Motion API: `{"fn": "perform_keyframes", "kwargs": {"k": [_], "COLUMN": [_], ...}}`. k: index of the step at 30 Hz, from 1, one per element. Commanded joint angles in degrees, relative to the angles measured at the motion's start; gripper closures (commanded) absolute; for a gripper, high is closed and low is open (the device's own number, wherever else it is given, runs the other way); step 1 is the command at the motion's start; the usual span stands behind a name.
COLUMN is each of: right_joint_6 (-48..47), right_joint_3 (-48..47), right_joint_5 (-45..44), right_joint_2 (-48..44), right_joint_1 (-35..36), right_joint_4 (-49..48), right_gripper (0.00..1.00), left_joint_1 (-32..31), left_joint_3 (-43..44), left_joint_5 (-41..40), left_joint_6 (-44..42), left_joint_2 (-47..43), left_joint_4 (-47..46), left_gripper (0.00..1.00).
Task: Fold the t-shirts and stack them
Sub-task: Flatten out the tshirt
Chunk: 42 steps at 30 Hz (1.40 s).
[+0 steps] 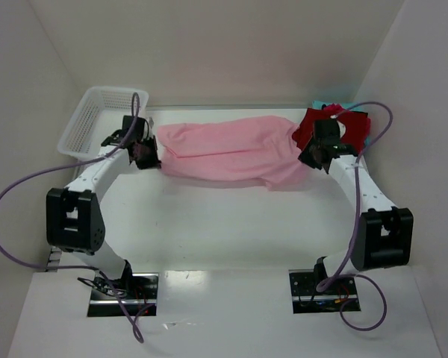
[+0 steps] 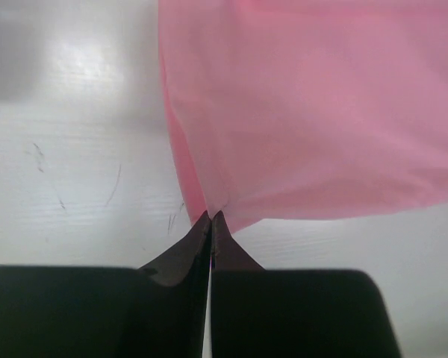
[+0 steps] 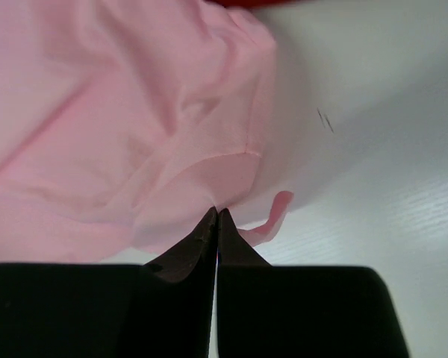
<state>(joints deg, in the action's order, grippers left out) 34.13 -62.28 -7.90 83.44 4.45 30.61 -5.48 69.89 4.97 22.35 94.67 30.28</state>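
Note:
A light pink t-shirt [image 1: 231, 149] is stretched across the far middle of the table between my two grippers. My left gripper [image 1: 145, 155] is shut on its left end; in the left wrist view the fingertips pinch the cloth's corner [image 2: 211, 216] above the table. My right gripper [image 1: 313, 156] is shut on its right end; in the right wrist view the tips pinch a pink fold [image 3: 217, 212]. A dark red folded t-shirt [image 1: 355, 128] lies at the far right, behind my right gripper, on a teal one [image 1: 321, 102] that shows only at the edge.
A white plastic mesh basket [image 1: 97, 119] stands at the far left, just behind my left arm. White walls close in the table at the back and both sides. The arm bases [image 1: 123, 291] are at the near edge.

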Motion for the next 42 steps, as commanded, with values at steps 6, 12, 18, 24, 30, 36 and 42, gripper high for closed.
{"fn": "perform_keyframes", "kwargs": {"k": [6, 12, 18, 24, 30, 36, 42], "right_joint_6": [-7.4, -8.0, -8.0, -8.6, -6.6, -3.5, -2.8], "right_joint_3": [-23.1, -31.1, -37.5, -41.7, -41.1, -33.7, -24.1], "right_joint_5": [2.3, 4.7, 6.1, 5.5, 9.4, 10.0, 6.1], "right_joint_2": [-9.3, -14.4, -19.2, -24.7, -30.3, -34.5, -30.3], "right_joint_1": [-0.3, -0.3, -0.3, -0.3, -0.3, -0.3, -0.3], "right_joint_4": [-2.0, -7.4, -11.8, -11.4, -11.4, -7.5, -7.0], "right_gripper": [1.0, 1.0, 1.0, 1.0, 1.0, 1.0, 1.0], "left_joint_1": [0.3, 0.3, 0.3, 0.3, 0.3, 0.3, 0.3], "left_joint_3": [14.0, 19.7, 24.8, 29.9, 31.1, 29.8, 20.0], "left_joint_5": [-4.4, -8.0, -10.4, -12.4, -12.4, -11.6, -10.8], "left_joint_6": [-2.9, -4.1, -4.7, -4.5, -3.5, -2.9, -2.3], "left_joint_2": [-16.0, -22.7, -28.9, -36.1, -41.2, -43.2, -36.0], "left_joint_4": [0.1, -2.4, -5.0, -3.9, -0.5, 4.1, 0.3], "left_gripper": [1.0, 1.0, 1.0, 1.0, 1.0, 1.0, 1.0]}}
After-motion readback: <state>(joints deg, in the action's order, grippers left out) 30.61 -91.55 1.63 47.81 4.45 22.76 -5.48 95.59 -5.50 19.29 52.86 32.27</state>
